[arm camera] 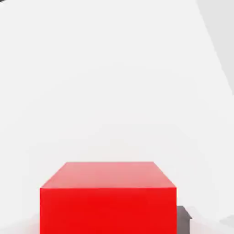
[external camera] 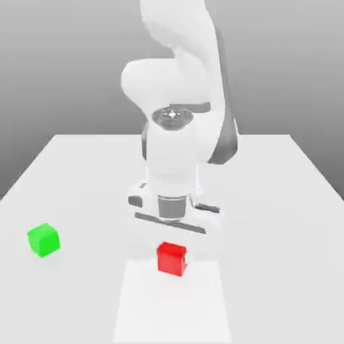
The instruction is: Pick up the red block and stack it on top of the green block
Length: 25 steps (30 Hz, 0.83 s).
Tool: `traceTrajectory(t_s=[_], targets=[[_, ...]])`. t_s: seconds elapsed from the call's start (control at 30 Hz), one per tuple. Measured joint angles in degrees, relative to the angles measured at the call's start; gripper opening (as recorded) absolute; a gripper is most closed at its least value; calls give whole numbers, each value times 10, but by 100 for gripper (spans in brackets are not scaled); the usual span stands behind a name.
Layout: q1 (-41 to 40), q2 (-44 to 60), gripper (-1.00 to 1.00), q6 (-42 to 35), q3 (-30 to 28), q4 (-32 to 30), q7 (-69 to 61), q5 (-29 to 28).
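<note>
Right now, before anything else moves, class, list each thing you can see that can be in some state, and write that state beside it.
Gripper: fingers closed on the red block.
Red block: held between the fingers, not stacked; whether it is lifted, I cannot tell.
Green block: apart from the red block, nothing on top.
Arm: reaching down over the red block.

The glossy white, rounded robot arm [external camera: 171,154] has a round dark grey joint cap. Below that cap sits a dark grey band; slim dark slots mark the wide white hand [external camera: 176,225].
</note>
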Motion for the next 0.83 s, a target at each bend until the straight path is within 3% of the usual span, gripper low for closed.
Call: traceTrajectory(t_s=[0.53,0.7,0.73,0.83], targets=[[-266,-37,-100,-99,-240,66,-10,-53],[-278,60,-100,-14,-226,72,-71,31],[-287,80,100,3,-211,73,-91,59],[-287,80,100,3,-211,73,-91,59]])
